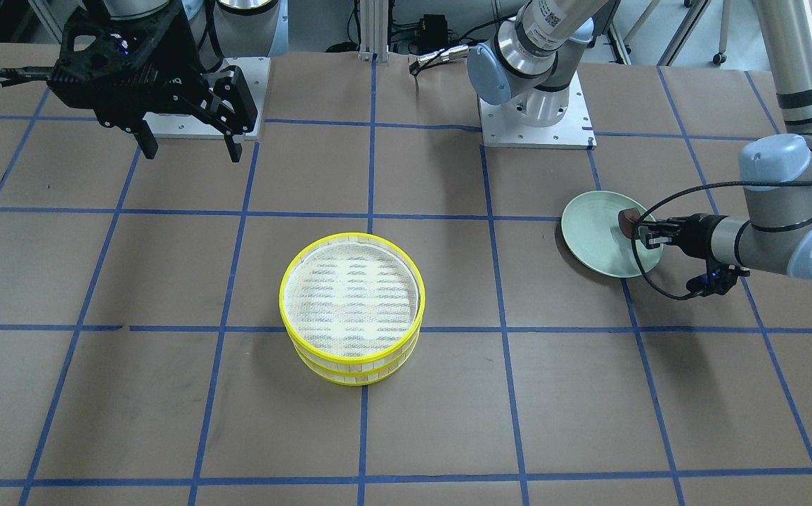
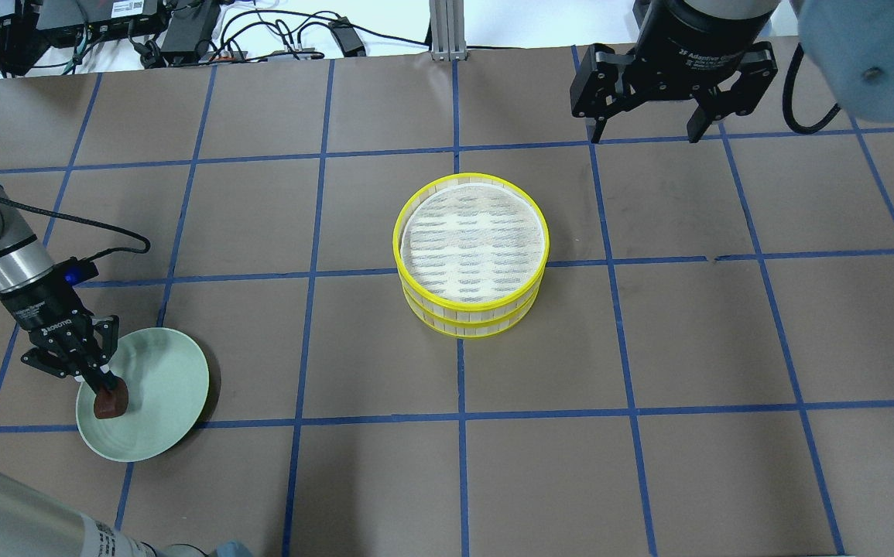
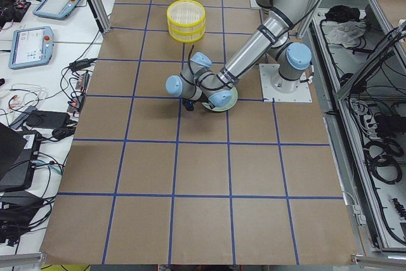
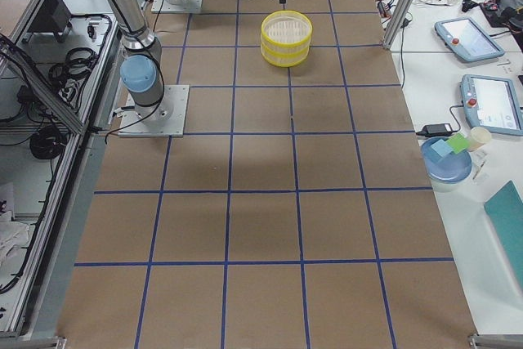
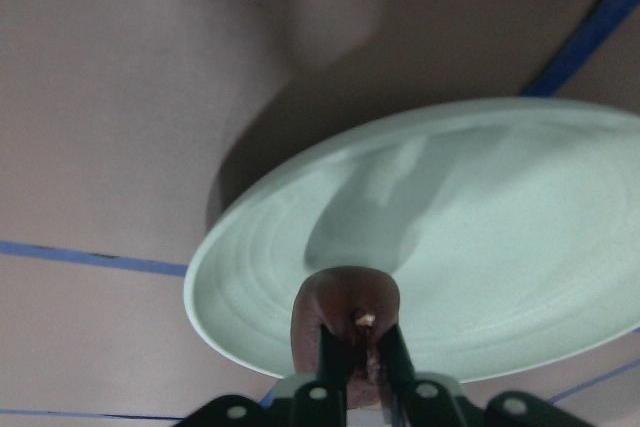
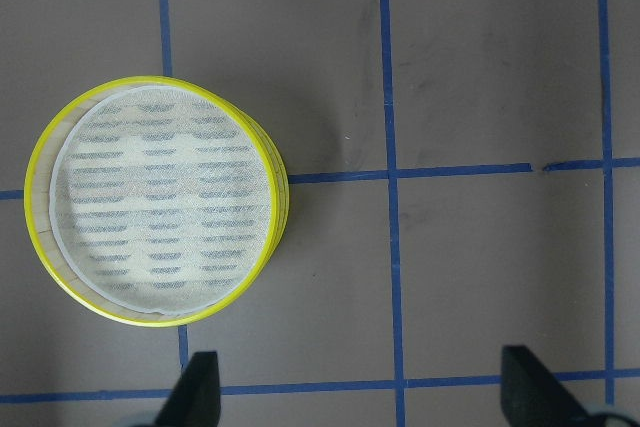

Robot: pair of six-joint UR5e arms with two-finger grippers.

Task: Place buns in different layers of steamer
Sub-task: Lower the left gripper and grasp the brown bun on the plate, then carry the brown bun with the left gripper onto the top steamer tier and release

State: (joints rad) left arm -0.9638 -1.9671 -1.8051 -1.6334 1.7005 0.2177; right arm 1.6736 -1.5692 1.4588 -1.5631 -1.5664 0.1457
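The two steamer layers (image 2: 397, 241) stand stacked mid-table, with yellow rims and a bare white mesh floor in the top one (image 1: 281, 292) (image 6: 35, 197). My left gripper (image 2: 108, 396) is shut on the dark reddish-brown bun (image 2: 114, 404) over the near edge of the pale green plate (image 2: 164, 383). The left wrist view shows the fingers (image 5: 335, 347) pinching the bun (image 5: 345, 297) over the plate (image 5: 500, 247). I cannot tell whether the bun touches the plate. My right gripper (image 2: 644, 138) is open and empty, high beyond the steamer. The cream-white bun is out of view.
The brown table carries a blue tape grid. The arm base plates (image 1: 536, 126) stand at the robot's side of the table. Tablets and cables (image 3: 32, 42) lie on a side bench beyond the table's far edge.
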